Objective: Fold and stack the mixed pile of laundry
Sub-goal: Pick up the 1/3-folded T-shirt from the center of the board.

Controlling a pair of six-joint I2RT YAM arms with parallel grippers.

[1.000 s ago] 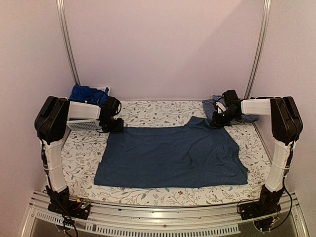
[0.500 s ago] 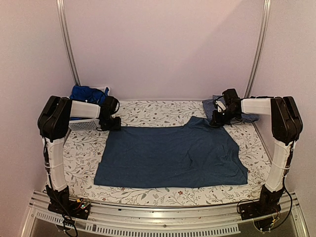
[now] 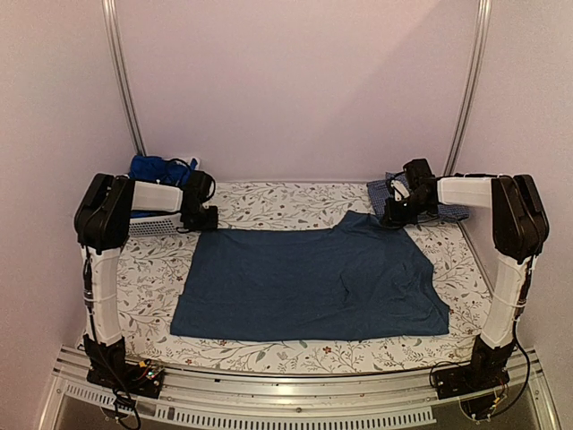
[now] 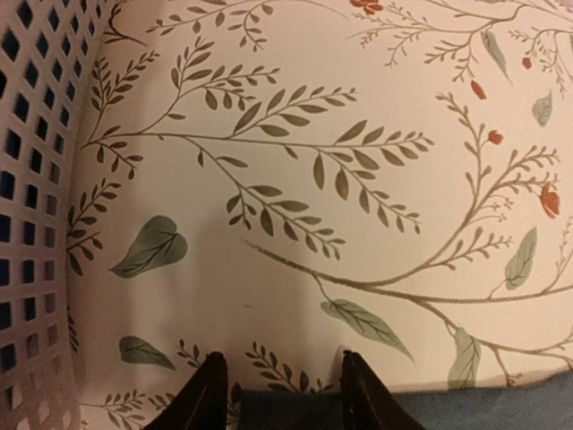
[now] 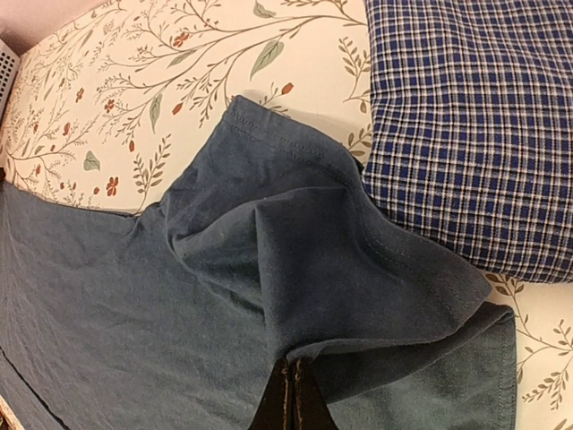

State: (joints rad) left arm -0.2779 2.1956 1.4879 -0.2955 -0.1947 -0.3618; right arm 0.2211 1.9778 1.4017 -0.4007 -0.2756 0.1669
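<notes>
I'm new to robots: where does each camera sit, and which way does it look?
Top external: high behind the robot, looking down on the T-shirt spread on the table; left arm and right arm show.
Left wrist: on the left arm, facing the table beside the basket; left gripper open.
Right wrist: facing checked shirt; right gripper pinches the T-shirt.
Shared: all show the T-shirt.

T-shirt point(image 3: 309, 282): dark blue knit cloth, matt, soft, fine grain; hem with two rows of stitching, soft creases near sleeve.
Checked shirt point(image 5: 466, 116): thin woven cloth, flat, matt.
Bright blue garment point(image 3: 159, 168): cloth, crumpled.
Table cover point(image 4: 313, 179): cream cloth with printed leaves, smooth, matt.
Basket point(image 4: 27, 179): white plastic mesh, hard, smooth.
Rail point(image 3: 295, 387) at near edge: bare metal, ribbed, dull shine.
</notes>
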